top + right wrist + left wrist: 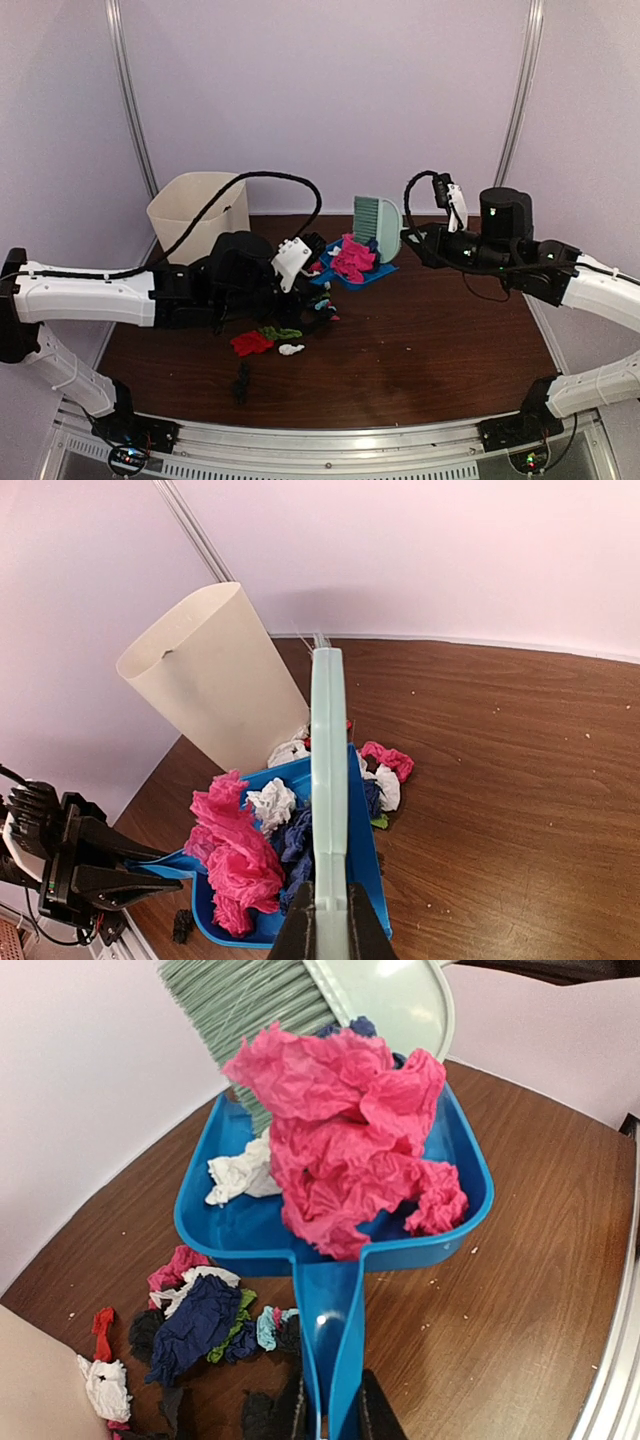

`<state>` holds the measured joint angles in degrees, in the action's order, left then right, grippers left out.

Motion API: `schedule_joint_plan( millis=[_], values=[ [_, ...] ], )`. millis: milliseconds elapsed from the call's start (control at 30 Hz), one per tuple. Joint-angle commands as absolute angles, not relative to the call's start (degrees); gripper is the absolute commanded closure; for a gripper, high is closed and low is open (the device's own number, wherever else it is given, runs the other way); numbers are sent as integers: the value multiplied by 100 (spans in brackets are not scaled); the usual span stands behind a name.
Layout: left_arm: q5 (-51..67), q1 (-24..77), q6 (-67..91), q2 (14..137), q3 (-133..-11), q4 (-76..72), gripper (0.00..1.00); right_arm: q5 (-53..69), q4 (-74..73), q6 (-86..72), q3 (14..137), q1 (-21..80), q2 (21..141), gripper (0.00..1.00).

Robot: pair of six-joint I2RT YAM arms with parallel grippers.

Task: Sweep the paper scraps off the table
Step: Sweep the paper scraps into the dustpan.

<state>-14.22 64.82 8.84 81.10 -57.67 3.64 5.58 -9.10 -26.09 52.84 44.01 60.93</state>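
**One dustpan, one brush, one bin, and many scraps in two places**

The left gripper (330,1415) is closed tightly on the handle of the single blue dustpan (235,1230). Its two fingers press the handle from both sides. The right gripper (325,930) is closed completely on the handle of the single pale green brush (328,740). The brush stands upright with its bristles inside the far end of the pan.

Some of the paper scraps (350,1140) lie in the dustpan. They are one big pink wad, which covers most of the pan, one white bit beside the bristles and some dark blue bits behind the wad.

Other scraps are loose on the table (430,340), just beside the pan handle on its left. In the left wrist view I can count there one dark blue piece (195,1325), one red, at least two pink, one green, one light blue and two white pieces. There are also black bits, which are too dark to count.

One cream bin (200,212) stands at the far left of the table, near the pan.
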Motion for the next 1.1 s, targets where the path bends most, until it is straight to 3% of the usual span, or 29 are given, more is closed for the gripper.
schedule_joint_plan(
  millis=[0,633,1067],
  values=[
    [-1793,6444,829,7784,-5966,365,100,569,-853,-2347,5822,4430,6248,100],
    [-2188,6447,908,7272,-5976,558,100,-224,-873,-1884,6946,4423,6733,100],
    [-2662,6418,1140,7218,-6253,1191,100,-1808,-470,-1982,6406,4084,6698,100]
  ],
)
